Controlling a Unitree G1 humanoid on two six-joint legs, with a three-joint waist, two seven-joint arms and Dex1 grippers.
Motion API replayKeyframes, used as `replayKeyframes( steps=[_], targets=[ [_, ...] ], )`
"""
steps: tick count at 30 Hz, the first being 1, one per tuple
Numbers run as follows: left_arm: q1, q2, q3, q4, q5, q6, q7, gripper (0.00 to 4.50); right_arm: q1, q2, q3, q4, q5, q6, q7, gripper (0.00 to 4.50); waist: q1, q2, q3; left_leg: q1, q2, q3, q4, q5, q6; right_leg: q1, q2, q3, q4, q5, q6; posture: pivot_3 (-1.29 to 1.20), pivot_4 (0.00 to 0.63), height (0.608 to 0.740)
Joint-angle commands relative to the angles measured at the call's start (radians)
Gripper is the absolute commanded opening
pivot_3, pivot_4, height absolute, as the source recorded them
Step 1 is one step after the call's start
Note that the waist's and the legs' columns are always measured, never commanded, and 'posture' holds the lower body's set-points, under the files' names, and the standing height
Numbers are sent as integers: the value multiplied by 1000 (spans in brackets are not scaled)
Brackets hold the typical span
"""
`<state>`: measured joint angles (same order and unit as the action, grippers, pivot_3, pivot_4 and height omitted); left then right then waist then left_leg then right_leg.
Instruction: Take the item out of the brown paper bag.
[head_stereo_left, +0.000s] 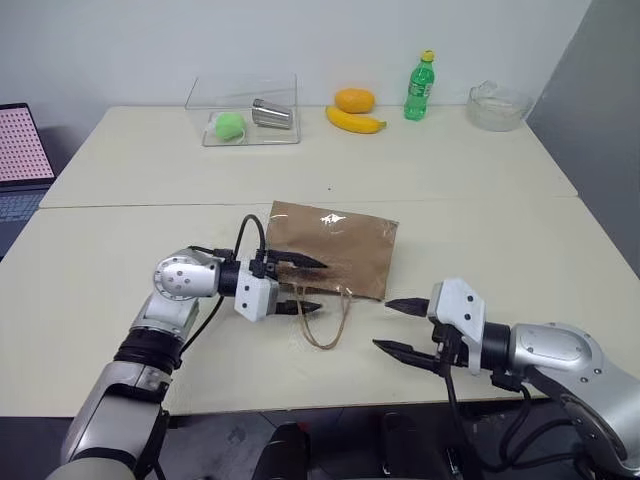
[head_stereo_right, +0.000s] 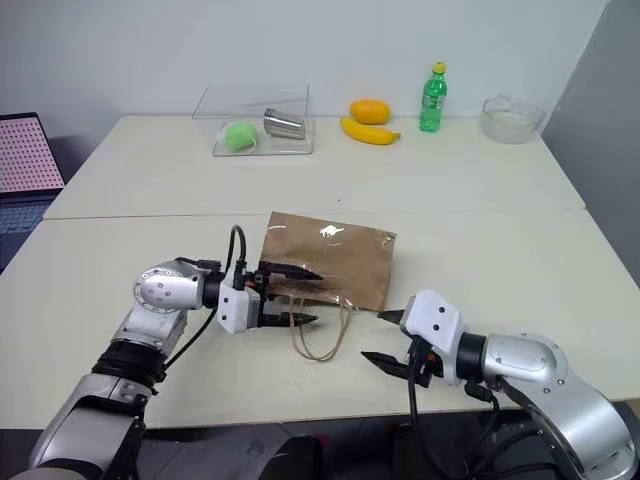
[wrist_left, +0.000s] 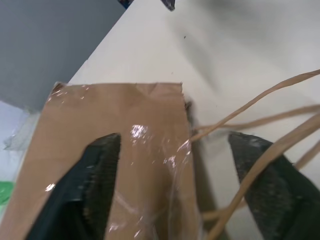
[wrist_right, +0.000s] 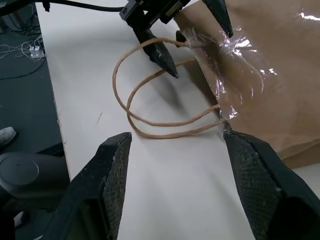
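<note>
Pale cream bench is carrying everything, with a plain light wall behind it.

Left hand is reaching in from the left, pointing right, fingers spread. One finger is lying over the near left corner of the brown paper bag, the other is sitting just off the bag's near edge, among the string handles. It is not gripping anything; the wrist view is showing paper under one fingertip and bare bench with strings by the other.

Right hand is hovering near the bench's front edge, just right of the handles, released, fingers wide and empty. It is pointing toward the bag's near right corner, apart from it.

Bag is lying flat near the middle of the bench, crinkled, with clear glossy tape across its mouth end. Handles are looping out toward the front edge. Cannot tell where the item is; no part of it is showing outside the bag.

Farther back, along the wall side: a clear plastic box is holding a green ball and a metal cup on its side. To its right are lying an orange, touching a banana, then a green bottle is standing upright, then a clear bowl. A laptop is sitting at the far left.
</note>
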<state>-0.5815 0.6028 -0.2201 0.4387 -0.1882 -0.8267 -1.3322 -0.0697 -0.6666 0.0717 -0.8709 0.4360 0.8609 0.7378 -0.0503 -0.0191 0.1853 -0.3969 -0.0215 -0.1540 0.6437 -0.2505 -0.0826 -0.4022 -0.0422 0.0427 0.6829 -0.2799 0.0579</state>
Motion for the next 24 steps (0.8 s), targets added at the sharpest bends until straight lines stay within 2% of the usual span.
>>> replayKeyframes(
  steps=[1,4,7,8,11,17,24],
  targets=[
    [-14,5,-5,-105,-66,118,-10,2055,-1,-14,1,-49,28,-6,-13,3090,0,0,0,0,0,0,0,0,0,0,0,0,0,0,0,0,150,740],
    [-44,-19,9,-174,-86,328,56,1101,-6,-15,20,-51,38,-11,-22,3090,-1,0,0,0,0,0,0,0,0,0,0,0,0,0,0,0,150,740],
    [-104,-41,10,-211,-73,467,93,161,-14,-15,64,-59,39,-12,-28,3090,-1,0,0,0,0,-1,1,0,0,2,0,-1,0,0,0,0,150,740],
    [-118,-47,14,-224,-77,515,104,27,-21,-13,77,-59,38,-10,-32,3090,-1,0,0,0,0,-1,1,0,0,2,0,-1,0,0,0,0,150,740],
    [-148,-49,17,-247,-80,594,107,27,-70,8,131,-40,28,-4,-54,3090,-6,0,0,1,0,-1,1,0,0,2,0,-1,0,0,0,0,150,740],
    [-174,-56,15,-241,-63,616,92,27,-237,115,290,121,-73,-5,-140,3090,-10,0,0,2,1,-1,0,0,0,3,2,-1,0,0,0,0,150,740],
    [-182,-55,21,-232,-50,611,95,27,-330,198,371,206,-129,-17,-171,3090,-7,0,0,1,1,-3,0,0,0,2,2,-1,-1,0,0,0,150,740]
  ],
)
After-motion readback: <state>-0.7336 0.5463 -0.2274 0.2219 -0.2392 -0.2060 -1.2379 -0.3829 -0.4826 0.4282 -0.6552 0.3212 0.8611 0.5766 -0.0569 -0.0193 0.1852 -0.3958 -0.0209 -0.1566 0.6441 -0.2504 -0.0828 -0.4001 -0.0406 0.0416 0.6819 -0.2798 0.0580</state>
